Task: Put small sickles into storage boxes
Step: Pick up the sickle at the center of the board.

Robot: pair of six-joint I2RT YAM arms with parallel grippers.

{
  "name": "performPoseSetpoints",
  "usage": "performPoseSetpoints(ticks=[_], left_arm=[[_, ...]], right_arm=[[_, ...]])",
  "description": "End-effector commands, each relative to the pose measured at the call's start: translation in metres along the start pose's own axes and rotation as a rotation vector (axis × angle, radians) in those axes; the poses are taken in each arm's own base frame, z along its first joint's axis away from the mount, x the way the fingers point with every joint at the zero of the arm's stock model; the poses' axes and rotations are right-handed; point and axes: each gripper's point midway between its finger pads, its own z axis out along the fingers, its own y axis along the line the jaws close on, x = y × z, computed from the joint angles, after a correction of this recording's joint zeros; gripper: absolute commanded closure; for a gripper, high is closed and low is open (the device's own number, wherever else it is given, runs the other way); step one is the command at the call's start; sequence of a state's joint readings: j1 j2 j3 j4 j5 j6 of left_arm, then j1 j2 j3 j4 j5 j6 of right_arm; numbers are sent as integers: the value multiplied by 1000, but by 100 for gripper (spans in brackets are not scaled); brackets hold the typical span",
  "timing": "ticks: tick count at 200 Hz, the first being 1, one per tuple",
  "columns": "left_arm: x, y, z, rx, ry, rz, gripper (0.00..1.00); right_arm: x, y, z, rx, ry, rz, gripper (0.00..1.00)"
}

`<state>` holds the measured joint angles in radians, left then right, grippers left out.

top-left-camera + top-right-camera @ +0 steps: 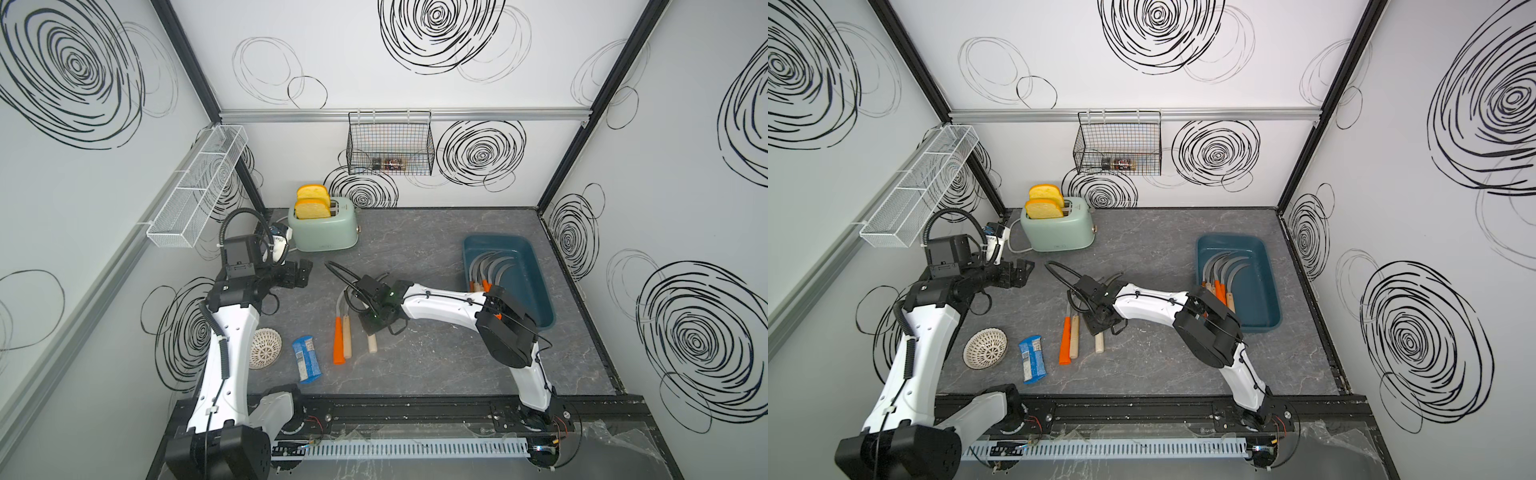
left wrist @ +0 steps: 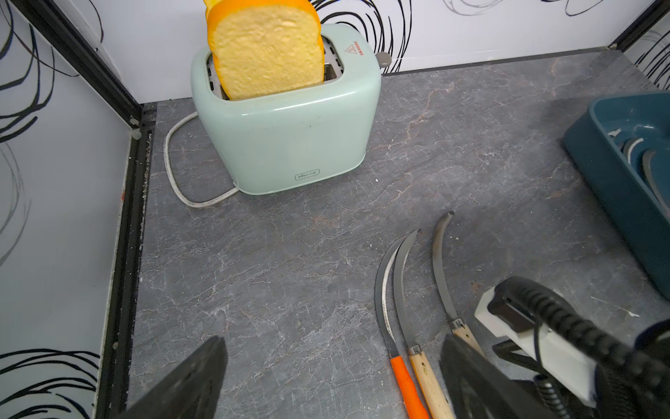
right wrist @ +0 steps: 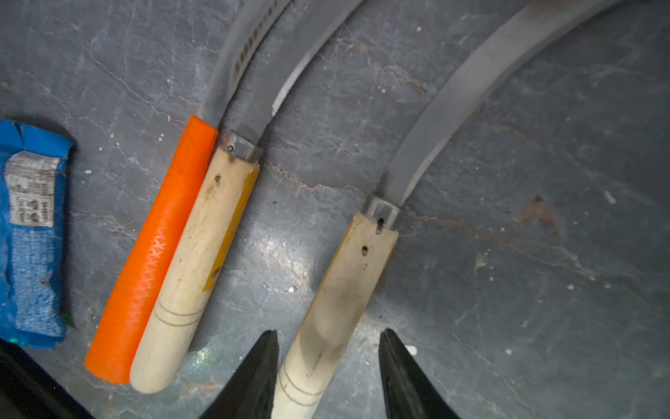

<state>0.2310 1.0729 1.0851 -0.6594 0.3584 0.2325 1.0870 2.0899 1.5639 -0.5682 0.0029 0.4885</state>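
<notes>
Three small sickles lie on the grey tabletop. An orange-handled sickle (image 3: 152,254) and a wood-handled sickle (image 3: 197,250) rest side by side with their handles touching, and a lone wood-handled sickle (image 3: 350,275) sits a little apart from them. Several more sickles (image 1: 1221,270) already rest in the teal storage tub (image 1: 525,291), blades pointing to its far end and handles partly hidden under the right arm. The right gripper (image 3: 329,331) hangs low over the lone sickle, its jaws parted and straddling the butt end of the handle. One finger is close against the wood and the other shows a gap, so nothing is gripped yet. The left gripper (image 2: 332,339) waits near the toaster (image 2: 290,138), jaws spread wide and empty. The sickle looks rigid and fairly light, and its thin blade lies flat and sharp, so that is a poor place to pinch. The rounded wooden handle is the sensible hold, though it is smooth and may roll. Gripped this far back, the blade end will probably droop, so a firm squeeze seems needed.
</notes>
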Motion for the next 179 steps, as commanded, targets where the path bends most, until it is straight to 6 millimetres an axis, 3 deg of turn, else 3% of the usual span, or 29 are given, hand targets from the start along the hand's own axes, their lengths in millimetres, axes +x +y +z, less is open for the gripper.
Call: performPoseSetpoints(ticks=[1,68,179], left_arm=[[-9,1,-4,7,-31,19,4],[-9,2,-10,11,-40,22,4],[-11,3,-7,24,-41,20,4]], right_arm=[[9,-2,5,41,39,-26,51],[10,-2,12,50,55,-30,52],[17,-19,19,144,88,-57,54]])
